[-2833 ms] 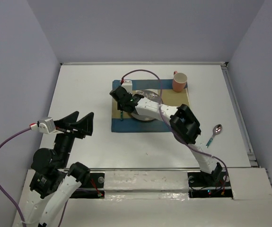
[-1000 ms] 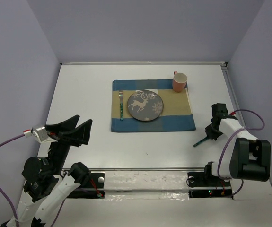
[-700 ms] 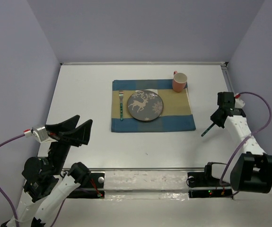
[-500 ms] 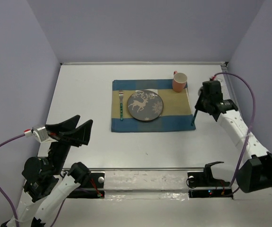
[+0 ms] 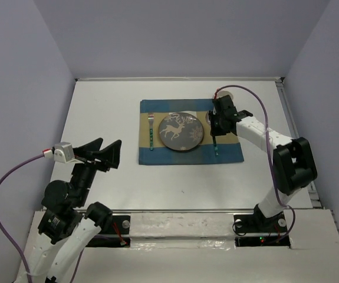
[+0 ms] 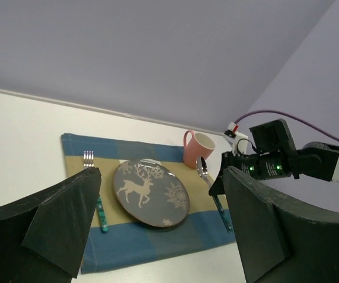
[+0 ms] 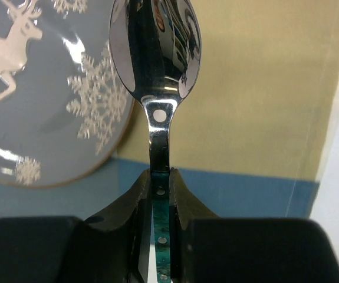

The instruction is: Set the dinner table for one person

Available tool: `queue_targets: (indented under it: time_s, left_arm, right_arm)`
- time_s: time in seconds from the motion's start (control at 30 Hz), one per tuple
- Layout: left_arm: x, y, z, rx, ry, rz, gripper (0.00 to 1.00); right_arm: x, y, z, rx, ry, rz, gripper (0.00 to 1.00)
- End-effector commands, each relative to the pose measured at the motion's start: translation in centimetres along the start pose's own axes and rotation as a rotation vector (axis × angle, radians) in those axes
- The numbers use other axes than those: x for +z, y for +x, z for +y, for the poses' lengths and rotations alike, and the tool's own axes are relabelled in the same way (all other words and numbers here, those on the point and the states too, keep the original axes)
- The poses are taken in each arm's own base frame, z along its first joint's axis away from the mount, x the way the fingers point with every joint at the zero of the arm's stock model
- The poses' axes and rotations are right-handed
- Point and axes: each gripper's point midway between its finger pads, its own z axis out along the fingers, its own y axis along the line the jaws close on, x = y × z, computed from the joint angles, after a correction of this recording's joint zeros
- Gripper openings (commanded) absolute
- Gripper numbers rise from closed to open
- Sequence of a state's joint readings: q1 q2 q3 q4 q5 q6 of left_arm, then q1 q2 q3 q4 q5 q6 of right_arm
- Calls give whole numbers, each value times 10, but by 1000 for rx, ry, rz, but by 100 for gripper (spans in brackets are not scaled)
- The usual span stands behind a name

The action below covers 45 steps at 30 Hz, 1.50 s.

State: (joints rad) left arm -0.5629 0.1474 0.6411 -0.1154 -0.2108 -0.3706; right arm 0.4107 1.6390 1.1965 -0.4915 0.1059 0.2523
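Overhead, the surface (image 5: 104, 118) shows as a broad white rectangle, matte and plain. It fills the floor of the enclosure, from the arm bases at the near edge to the far wall. Toward its far middle lies a placemat (image 5: 181, 158) checked in blue, tan and cream, its edges square to the surface.

On the placemat sits a round grey plate (image 5: 181, 131), patterned in white with a reindeer and snowflakes. A fork (image 5: 151, 131) with a teal handle lies just left of the plate, tines pointing to the far side. A salmon-pink mug (image 6: 197, 148) stands upright at the placemat's far right corner.

The right arm reaches across to the placemat's right part. Its end effector (image 7: 160, 177) is pinching a spoon (image 7: 155, 47) by the teal handle, with the shiny bowl pointing away from the fingers. The spoon runs just right of the plate's rim over the tan band — whether it touches the cloth I cannot tell.

The left end effector (image 5: 107, 150) hangs above the near left of the surface, its black fingers (image 6: 57, 218) spread wide and holding nothing.
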Motion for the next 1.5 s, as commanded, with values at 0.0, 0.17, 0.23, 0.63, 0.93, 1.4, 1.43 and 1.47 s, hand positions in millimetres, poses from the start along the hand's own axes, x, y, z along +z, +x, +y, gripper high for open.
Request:
queue_targets:
  time_s: [0.0, 0.17, 0.23, 0.63, 0.93, 1.4, 1.43, 1.47]
  left_arm:
    - [10, -8, -4, 24, 9, -19, 95]
    - [18, -1, 2, 42, -23, 6, 94]
    - [19, 0, 4, 48, -32, 10, 94]
    - [25, 5, 8, 60, -47, 29, 94]
    - [26, 7, 8, 61, -47, 34, 94]
    - [26, 6, 9, 62, -47, 30, 94]
    - [26, 6, 8, 62, -44, 32, 94]
    - [26, 6, 8, 62, -44, 32, 94]
  right_arm:
    - [14, -51, 4, -19, 17, -116, 0]
    - [43, -56, -4, 43, 60, -84, 0]
    - [52, -58, -7, 47, 88, -80, 0]
    - [80, -65, -21, 66, 163, -54, 0]
    - [97, -60, -29, 39, 210, -33, 0]
    - [105, -59, -36, 12, 253, -25, 12]
    - [105, -61, -36, 13, 252, -28, 13]
    - [105, -62, -36, 14, 253, -32, 15]
